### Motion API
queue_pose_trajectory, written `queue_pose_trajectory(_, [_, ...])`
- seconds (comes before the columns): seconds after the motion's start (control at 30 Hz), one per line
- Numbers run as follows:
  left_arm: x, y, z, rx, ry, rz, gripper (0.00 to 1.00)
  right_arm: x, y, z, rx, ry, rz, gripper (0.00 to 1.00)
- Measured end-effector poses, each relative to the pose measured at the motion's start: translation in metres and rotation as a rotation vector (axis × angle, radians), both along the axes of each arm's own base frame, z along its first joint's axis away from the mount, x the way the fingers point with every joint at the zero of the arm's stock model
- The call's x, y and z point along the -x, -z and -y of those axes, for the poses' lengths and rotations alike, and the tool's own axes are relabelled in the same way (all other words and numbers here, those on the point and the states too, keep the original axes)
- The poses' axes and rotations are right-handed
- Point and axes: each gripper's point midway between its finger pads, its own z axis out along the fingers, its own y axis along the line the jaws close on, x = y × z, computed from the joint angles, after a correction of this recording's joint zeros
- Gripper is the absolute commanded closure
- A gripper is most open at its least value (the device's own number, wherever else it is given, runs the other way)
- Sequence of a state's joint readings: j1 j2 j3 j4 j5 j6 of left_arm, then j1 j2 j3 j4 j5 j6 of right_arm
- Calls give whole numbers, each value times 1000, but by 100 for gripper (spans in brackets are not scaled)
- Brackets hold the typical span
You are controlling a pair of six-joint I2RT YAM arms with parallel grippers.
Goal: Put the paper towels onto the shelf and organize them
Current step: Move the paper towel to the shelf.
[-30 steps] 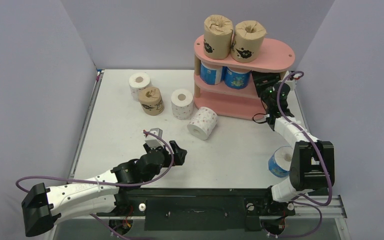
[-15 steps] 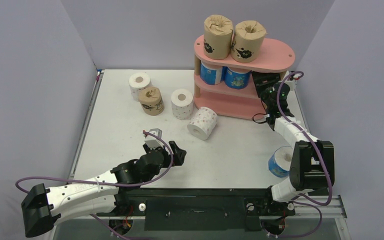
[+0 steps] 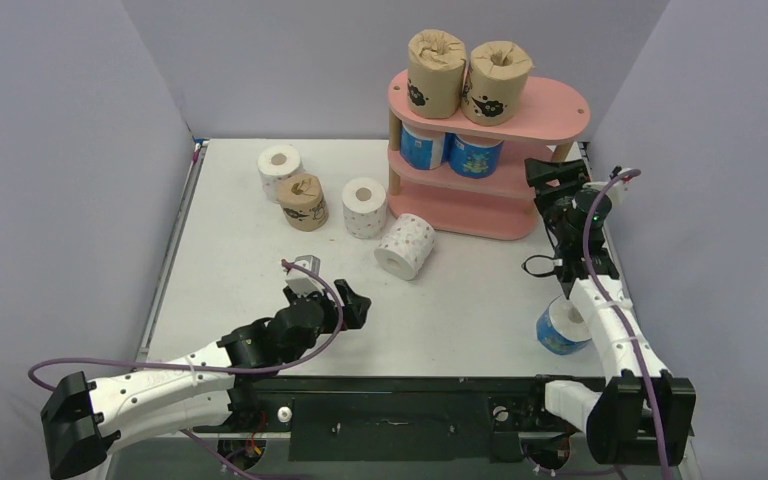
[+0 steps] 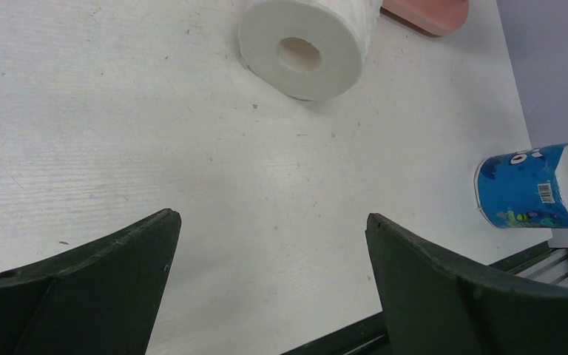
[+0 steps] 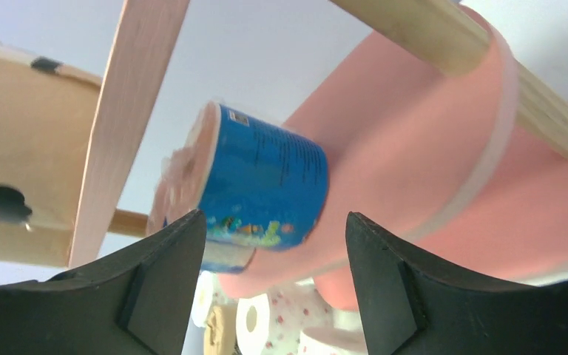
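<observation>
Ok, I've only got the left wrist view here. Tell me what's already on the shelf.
Observer: Two brown rolls stand on the top board of the shelf.
Operator: Middle tier next.
Observer: Two blue rolls, at its left end.
Operator: Now the other arm.
Observer: The right gripper is open and empty, beside the shelf's right end.

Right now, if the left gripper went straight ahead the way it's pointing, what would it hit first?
Most likely the white dotted roll lying on its side, dead ahead of the left gripper and its open jaws, though depth is hard to judge.
</observation>
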State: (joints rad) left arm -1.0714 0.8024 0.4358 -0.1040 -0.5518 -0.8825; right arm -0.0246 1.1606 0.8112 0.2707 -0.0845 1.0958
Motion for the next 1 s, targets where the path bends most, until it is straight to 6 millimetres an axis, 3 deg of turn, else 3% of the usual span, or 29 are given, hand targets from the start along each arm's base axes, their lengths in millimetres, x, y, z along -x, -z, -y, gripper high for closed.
queue_pose_trajectory(0.17, [0,1,-1,-1,1,-7,4,35,18,-14,91,-23,-103,16])
queue_pose_trajectory(0.3, [-3,1,-3,-1,-13,-13,4,68,43,-50,204,-78,-225,14])
queue_pose_trajectory(0.47, [-10,1,-5,17,-47,-30,4,112,66,-77,341,-113,-303,14])
queue_pose_trajectory(0.57, [-17,-1,1,72,-62,-42,4,128,92,-71,375,-103,-344,13])
queue_pose_trajectory(0.73, [-27,-6,29,210,-29,-27,3,156,163,-60,415,-129,-451,16])
queue_pose_trajectory(0.8, [-31,-5,43,245,-8,-29,2,167,180,-61,415,-166,-461,16])
queue_pose_trajectory(0.9, [-39,3,61,282,14,-50,0,173,180,-65,395,-204,-419,16])
queue_pose_trajectory(1.0, [-49,6,75,340,19,-70,0,173,167,-68,381,-222,-360,16])
